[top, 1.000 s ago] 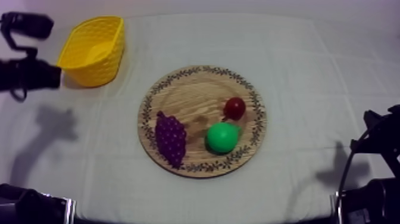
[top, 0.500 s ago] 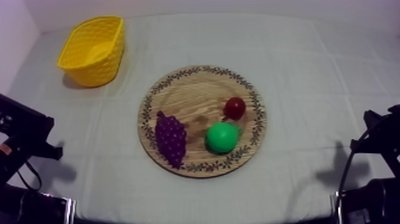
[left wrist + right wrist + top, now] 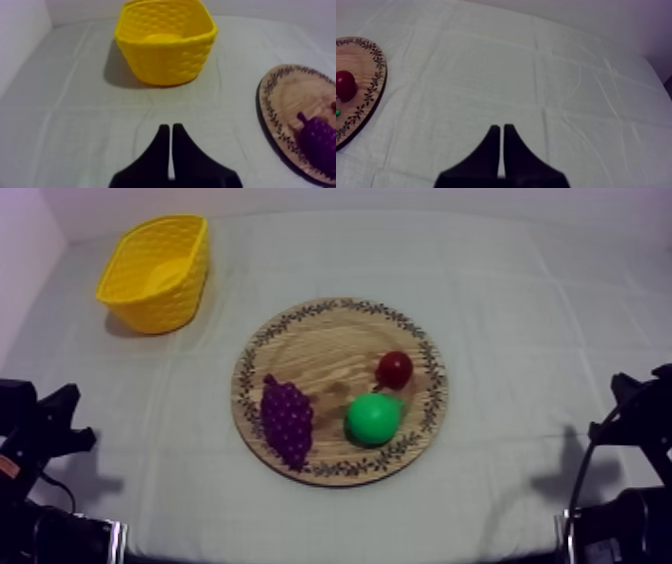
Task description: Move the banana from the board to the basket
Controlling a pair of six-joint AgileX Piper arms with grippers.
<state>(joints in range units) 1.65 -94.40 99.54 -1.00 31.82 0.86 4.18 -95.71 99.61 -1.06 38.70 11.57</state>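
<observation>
The yellow basket (image 3: 157, 270) stands at the table's back left. Inside it lies a yellow-orange curved shape (image 3: 162, 38) that looks like the banana. On the round wooden board (image 3: 330, 338) in the middle rest a bunch of purple grapes (image 3: 287, 420), a green pear (image 3: 374, 418) and a small red fruit (image 3: 394, 369). My left gripper (image 3: 171, 131) is shut on nothing, well above the cloth, well short of the basket (image 3: 165, 50). My right gripper (image 3: 501, 131) is shut too, holding nothing, over bare cloth to the right of the board (image 3: 366, 95).
My left arm (image 3: 35, 433) sits at the table's left edge, my right arm (image 3: 640, 423) low at the right edge. Bare cloth lies all round the board and in front of the basket. A pale wall borders the left side.
My left arm has drawn back from beside the basket at the upper left down to the lower left edge. The fruit, board, basket and right arm have stayed put.
</observation>
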